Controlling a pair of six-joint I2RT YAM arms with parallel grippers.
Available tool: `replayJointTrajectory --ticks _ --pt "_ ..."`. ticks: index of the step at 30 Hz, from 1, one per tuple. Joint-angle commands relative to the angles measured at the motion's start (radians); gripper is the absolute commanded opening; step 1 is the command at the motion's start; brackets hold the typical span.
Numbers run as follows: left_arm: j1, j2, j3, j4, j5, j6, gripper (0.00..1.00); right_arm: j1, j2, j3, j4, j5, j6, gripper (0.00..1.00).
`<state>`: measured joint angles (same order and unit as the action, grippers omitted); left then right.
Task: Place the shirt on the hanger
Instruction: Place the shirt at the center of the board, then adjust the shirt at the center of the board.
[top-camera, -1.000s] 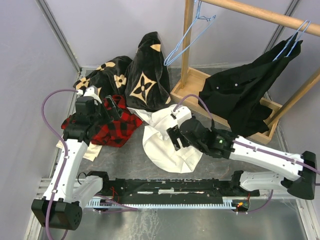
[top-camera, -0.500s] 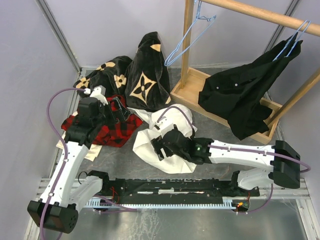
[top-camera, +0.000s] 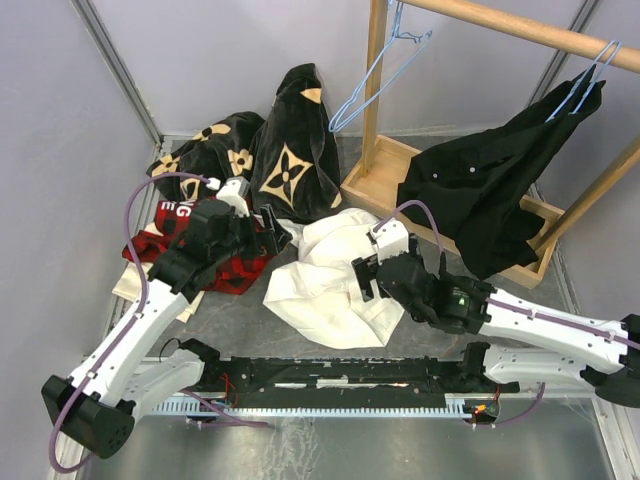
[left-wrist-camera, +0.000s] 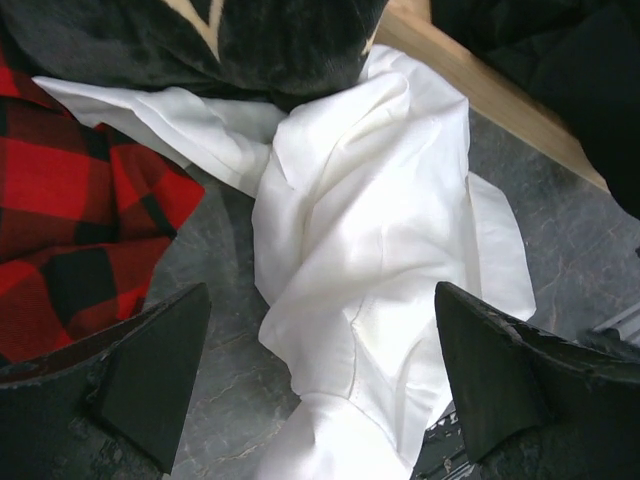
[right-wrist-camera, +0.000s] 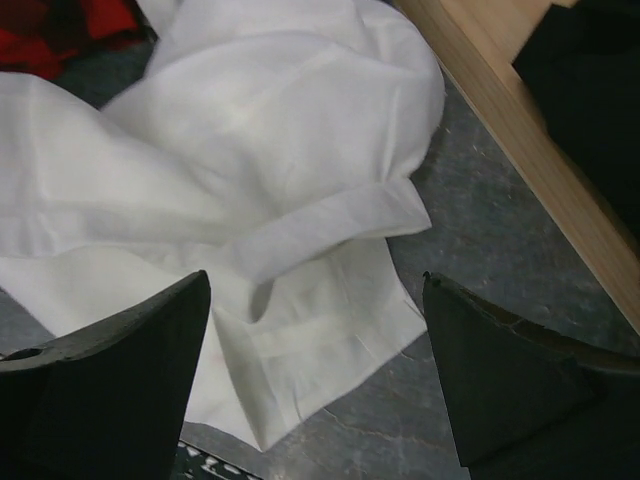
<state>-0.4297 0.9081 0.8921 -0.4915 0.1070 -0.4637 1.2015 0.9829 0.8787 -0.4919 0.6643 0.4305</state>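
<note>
The white shirt (top-camera: 325, 280) lies crumpled on the grey floor between my two arms. It also shows in the left wrist view (left-wrist-camera: 370, 230) and in the right wrist view (right-wrist-camera: 250, 150). The light-blue wire hanger (top-camera: 375, 75) hangs empty from the wooden rail at the top, far from both grippers. My left gripper (top-camera: 264, 222) is open and empty high above the shirt's left edge, its jaws wide around nothing. My right gripper (top-camera: 372, 272) is open and empty over the shirt's right edge (right-wrist-camera: 315, 370).
A red-and-black plaid shirt (top-camera: 215, 265) lies under the left arm. A black garment with tan flower marks (top-camera: 290, 150) is piled behind it. The wooden rack base (top-camera: 385, 165) stands behind the shirt. A black shirt (top-camera: 490, 190) hangs on a second blue hanger (top-camera: 585, 85) at the right.
My right gripper reached left over the shirt, then drew back to the right, leaving the shirt spread more to the left. My left gripper moved right, toward the shirt's left edge.
</note>
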Motion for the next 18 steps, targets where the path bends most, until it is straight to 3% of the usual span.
replayJointTrajectory --ticks 1,8,14,16,18 --pt "-0.056 0.033 -0.012 0.066 -0.053 -0.059 0.97 -0.067 0.032 0.029 -0.129 0.016 0.049 0.94" --pt "-0.073 0.041 0.019 0.008 -0.137 -0.017 0.96 -0.091 0.052 0.065 -0.142 -0.129 -0.149 0.94" --pt "-0.073 0.048 0.024 -0.009 -0.166 0.003 0.96 -0.094 0.023 0.032 -0.179 -0.132 -0.391 0.93" --pt "-0.072 0.054 0.024 -0.009 -0.167 0.004 0.97 -0.103 0.024 0.027 -0.185 -0.105 -0.426 0.96" --pt "-0.073 0.058 0.028 -0.011 -0.166 0.006 0.96 -0.174 0.057 0.083 -0.267 -0.198 -0.42 0.98"
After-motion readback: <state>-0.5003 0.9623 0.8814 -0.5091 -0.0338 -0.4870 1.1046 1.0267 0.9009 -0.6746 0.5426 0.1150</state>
